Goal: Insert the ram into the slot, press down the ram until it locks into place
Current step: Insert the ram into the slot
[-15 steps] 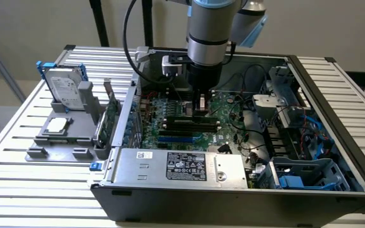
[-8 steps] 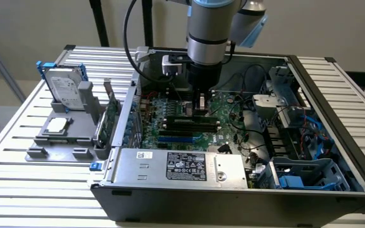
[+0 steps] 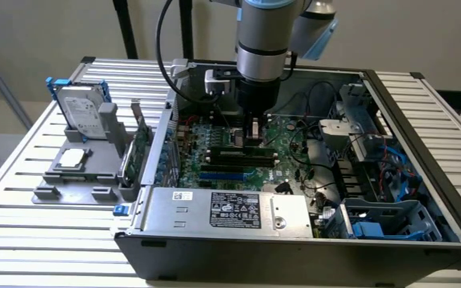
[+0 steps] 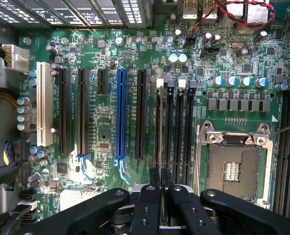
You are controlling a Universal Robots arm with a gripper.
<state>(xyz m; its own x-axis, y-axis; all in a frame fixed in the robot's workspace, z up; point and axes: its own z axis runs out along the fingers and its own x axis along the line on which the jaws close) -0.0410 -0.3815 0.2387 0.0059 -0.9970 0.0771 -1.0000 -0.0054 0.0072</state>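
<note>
Pincer (image 4: 160, 179) tight on ram (image 4: 158, 147), edge-on over slot (image 4: 159, 85)

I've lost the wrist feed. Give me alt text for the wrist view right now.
The black tool hangs over a green motherboard, lined up with the end memory slot in a row of four. A blue expansion slot lies to one side of the row, an open silver processor socket to the other.

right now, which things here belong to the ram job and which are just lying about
job: ram, memory slot, jaws shut on the ram
lying about: hard drive, processor socket, blue expansion slot
</note>
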